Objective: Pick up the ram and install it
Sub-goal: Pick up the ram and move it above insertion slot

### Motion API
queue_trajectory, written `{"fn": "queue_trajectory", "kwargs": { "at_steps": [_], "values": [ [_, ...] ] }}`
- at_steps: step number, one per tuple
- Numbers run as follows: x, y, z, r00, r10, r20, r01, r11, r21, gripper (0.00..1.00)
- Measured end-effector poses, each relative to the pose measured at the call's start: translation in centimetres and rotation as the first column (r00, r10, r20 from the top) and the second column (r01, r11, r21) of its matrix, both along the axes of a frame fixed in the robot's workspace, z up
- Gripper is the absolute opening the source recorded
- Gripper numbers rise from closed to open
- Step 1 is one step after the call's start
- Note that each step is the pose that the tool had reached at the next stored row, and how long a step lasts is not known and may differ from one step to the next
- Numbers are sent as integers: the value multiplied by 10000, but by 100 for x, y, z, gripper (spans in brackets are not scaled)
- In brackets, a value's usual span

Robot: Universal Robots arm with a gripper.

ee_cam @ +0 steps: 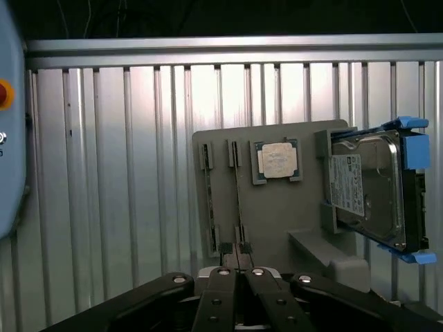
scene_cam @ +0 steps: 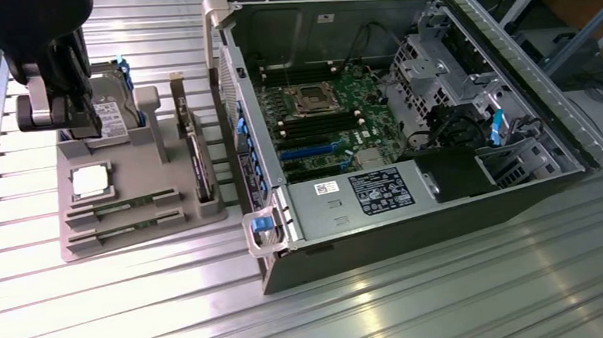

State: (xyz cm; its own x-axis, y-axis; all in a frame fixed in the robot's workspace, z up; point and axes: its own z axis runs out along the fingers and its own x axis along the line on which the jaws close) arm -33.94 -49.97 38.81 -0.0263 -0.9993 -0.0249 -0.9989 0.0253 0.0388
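Two rams, thin green sticks, lie side by side in slots of the grey holder tray (scene_cam: 145, 243): one ram (scene_cam: 124, 204) nearer the CPU, the other ram (scene_cam: 127, 227) toward the tray's front edge. In the wrist view they appear edge-on as one stick (ee_cam: 208, 200) and its twin (ee_cam: 239, 197). My gripper (scene_cam: 80, 119) hangs well above the tray's back end, over the hard drive. Its dark fingers (ee_cam: 223, 290) meet with nothing between them, so the gripper (ee_cam: 239, 266) is shut and empty. The open computer case (scene_cam: 469, 199) shows the motherboard's memory slots (scene_cam: 310, 127).
On the tray also sit a square silver CPU (scene_cam: 92, 182), an upright hard drive (ee_cam: 374, 190) in a blue bracket, and a dark expansion card (scene_cam: 198, 155) standing on edge. The ribbed metal table (scene_cam: 133, 317) runs around tray and case. A power supply (scene_cam: 375, 192) sits in the case.
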Motion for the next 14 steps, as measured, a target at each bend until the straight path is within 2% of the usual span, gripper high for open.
{"fn": "queue_trajectory", "kwargs": {
  "at_steps": [4, 5, 6, 14],
  "values": [
    [0, 0, 0, 10000, 1, 0, -1, 10000, 0, 11],
    [0, 0, 0, 10000, 1, 0, -1, 10000, 0, 23],
    [0, 0, 0, 10000, 1, 0, -1, 10000, 0, 30],
    [1, 0, -9, 10000, 1, 0, -1, 10000, 0, 30]
  ]
}}
